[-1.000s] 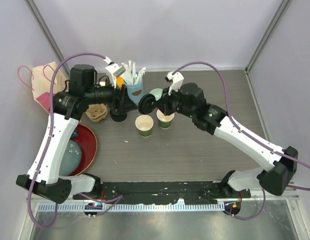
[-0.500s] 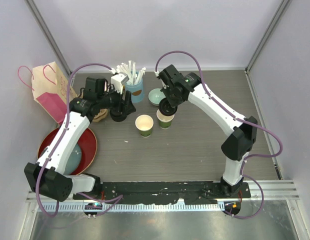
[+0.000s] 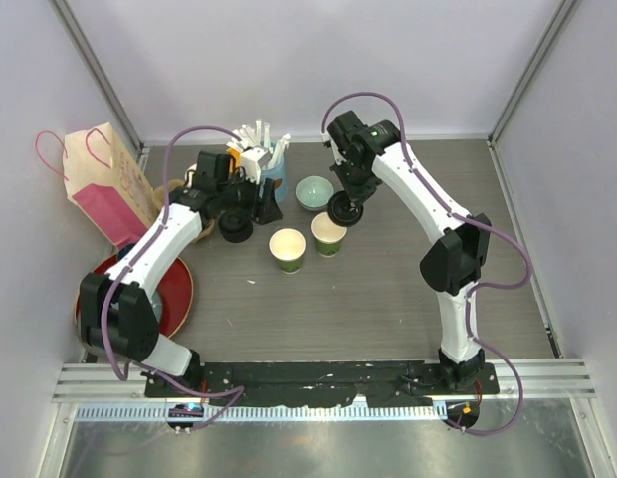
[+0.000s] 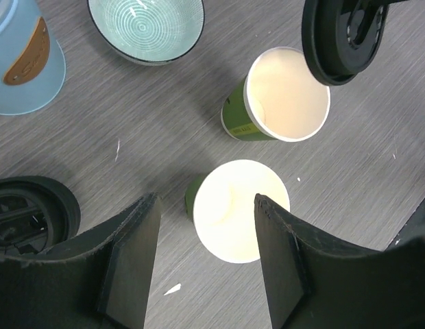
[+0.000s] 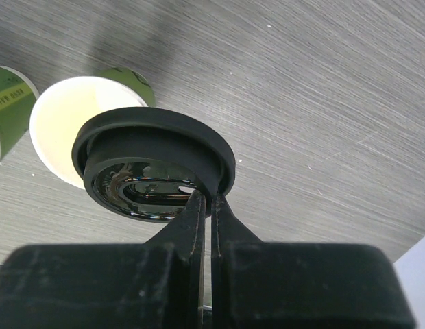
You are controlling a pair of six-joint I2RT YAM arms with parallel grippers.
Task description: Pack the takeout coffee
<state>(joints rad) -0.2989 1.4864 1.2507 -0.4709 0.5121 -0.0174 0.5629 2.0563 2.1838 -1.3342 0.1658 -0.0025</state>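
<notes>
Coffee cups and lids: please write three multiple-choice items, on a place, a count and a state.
1. The loose lid lies: A on a cup; B on the table, left of the green cups; C on the other lid.
2. Green cups without a lid: A one; B three; C two.
3. The right gripper is: A shut on a lid; B open; C shut on a cup.
1B, it lies flat on the wood; 2C, both cream insides show; 3A, its fingers pinch the held lid.

Pale lavender walls (image 3: 289,60) enclose a grey wood-grain table (image 3: 388,299) under soft, even light.
</notes>
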